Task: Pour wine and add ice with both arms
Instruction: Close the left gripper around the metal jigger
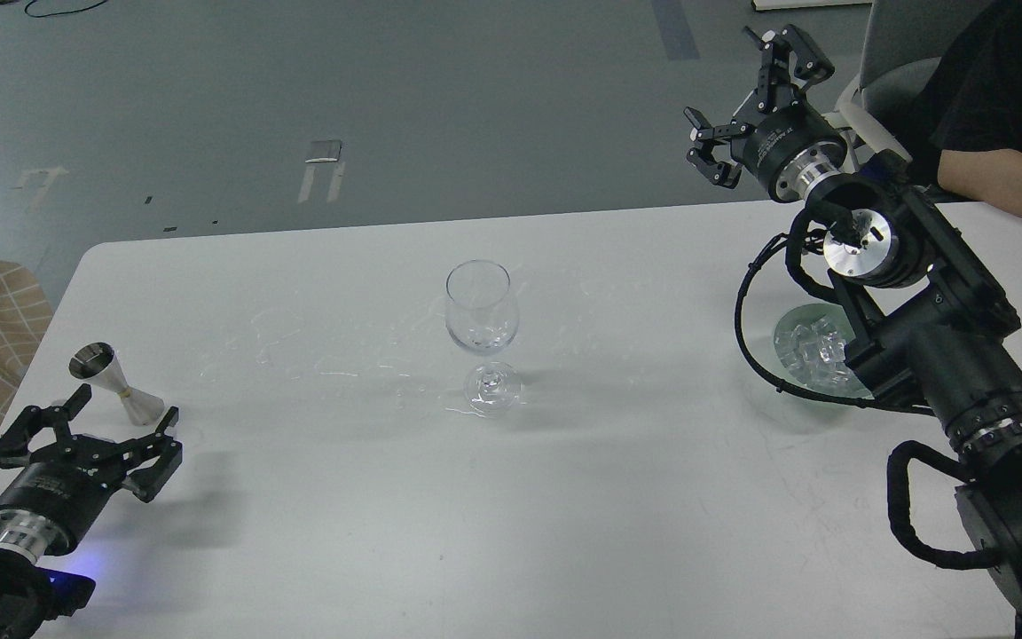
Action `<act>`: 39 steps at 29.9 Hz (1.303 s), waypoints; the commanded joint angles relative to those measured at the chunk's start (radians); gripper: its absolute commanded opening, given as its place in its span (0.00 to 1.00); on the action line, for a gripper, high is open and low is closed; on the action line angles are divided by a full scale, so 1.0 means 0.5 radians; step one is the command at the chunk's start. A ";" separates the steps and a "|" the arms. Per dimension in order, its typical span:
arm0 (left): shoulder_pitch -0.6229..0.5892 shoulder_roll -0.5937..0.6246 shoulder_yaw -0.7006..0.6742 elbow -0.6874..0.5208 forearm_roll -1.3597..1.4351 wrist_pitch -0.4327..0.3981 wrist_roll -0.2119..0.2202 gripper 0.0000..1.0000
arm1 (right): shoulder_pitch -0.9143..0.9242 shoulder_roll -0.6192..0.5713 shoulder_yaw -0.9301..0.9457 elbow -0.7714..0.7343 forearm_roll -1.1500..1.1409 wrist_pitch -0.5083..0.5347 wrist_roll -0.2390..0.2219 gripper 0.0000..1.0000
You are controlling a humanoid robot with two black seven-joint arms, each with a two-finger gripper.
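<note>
The white table carries three items. A clear wine glass stands upright near the table centre, its foot resting on the surface. Thin streaks and droplets of clear liquid lie on the surface around and to the left of the glass. Whether the bowl holds any liquid cannot be determined.

The ice, several small clear cubes, lies in a shallow glass dish on the right side of the table, well apart from the wine glass. The right arm crosses in front of the dish and hides its right portion.

A metal jigger stands upright on the left side of the table, its open mouth facing up.

Left hand: positioned low over the left edge of the table, just beside the jigger, with fingers spread apart and nothing between them. The nearer fingertip lies close to the jigger base; contact cannot be confirmed.

Right hand: raised beyond the far right edge of the table, above the grey floor, fingers spread apart and holding nothing. It is well apart from the ice dish.

A seated person's forearm rests at the far right corner of the table.
</note>
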 commanded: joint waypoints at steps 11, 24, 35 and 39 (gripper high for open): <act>-0.267 -0.129 -0.041 0.319 0.135 -0.022 0.077 0.98 | -0.006 0.002 -0.022 0.003 0.000 -0.031 -0.003 1.00; -0.246 -0.181 -0.121 0.319 0.131 -0.105 0.068 0.98 | 0.006 0.002 -0.028 0.003 0.000 -0.034 -0.016 1.00; -0.237 -0.184 -0.124 0.319 0.135 -0.108 0.074 0.98 | 0.000 0.002 -0.028 0.003 0.000 -0.034 -0.016 1.00; -0.237 -0.187 -0.127 0.328 0.131 -0.108 0.068 0.98 | -0.003 0.002 -0.028 0.003 0.000 -0.034 -0.016 1.00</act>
